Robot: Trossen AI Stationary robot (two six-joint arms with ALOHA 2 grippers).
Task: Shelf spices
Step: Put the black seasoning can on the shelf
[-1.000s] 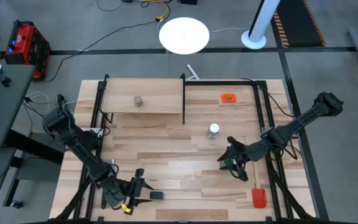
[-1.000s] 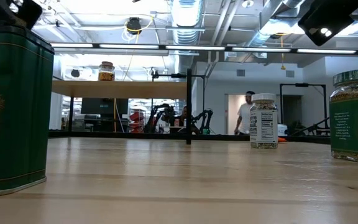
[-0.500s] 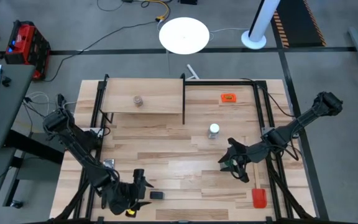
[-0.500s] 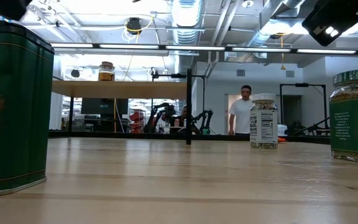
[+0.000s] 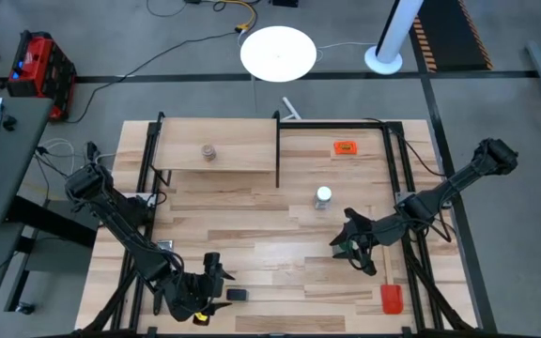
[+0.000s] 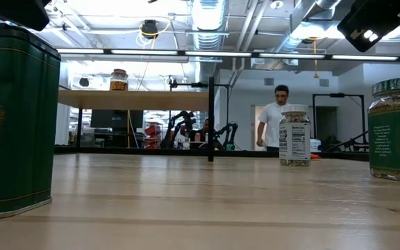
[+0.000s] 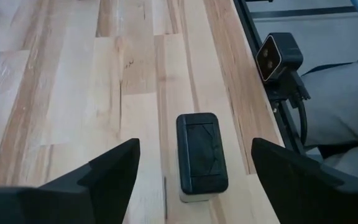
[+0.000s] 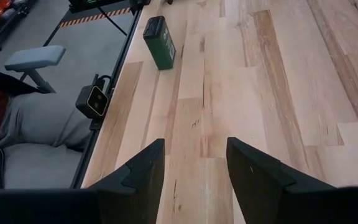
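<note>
The dark green tin [image 7: 201,152] stands upright near the table's near edge, and shows again at the low view's left [image 6: 12,118]. My left gripper [image 5: 216,282] is open. Its fingers [image 7: 114,168] stand wide on either side of the tin, clear of it. The green-lidded jar [image 6: 396,128] stands on the table under my right gripper [image 5: 347,246]. That gripper is open, with only bare wood between its fingers [image 8: 145,165]. The clear jar with a white lid [image 5: 323,196] stands mid-table. The brownish jar [image 5: 209,151] stands on the shelf [image 5: 242,141].
A flat orange tag [image 5: 345,147] lies at the far right. A red-headed spatula [image 5: 390,297] lies near the right front corner. Black frame rails [image 5: 402,178] run along the table's sides. A small camera [image 7: 278,56] sits at the near edge. A person [image 6: 278,125] stands in the room beyond.
My left gripper has risen a little and tipped its wrist beside the tin. The tin stands where it was. My right arm has kept still.
</note>
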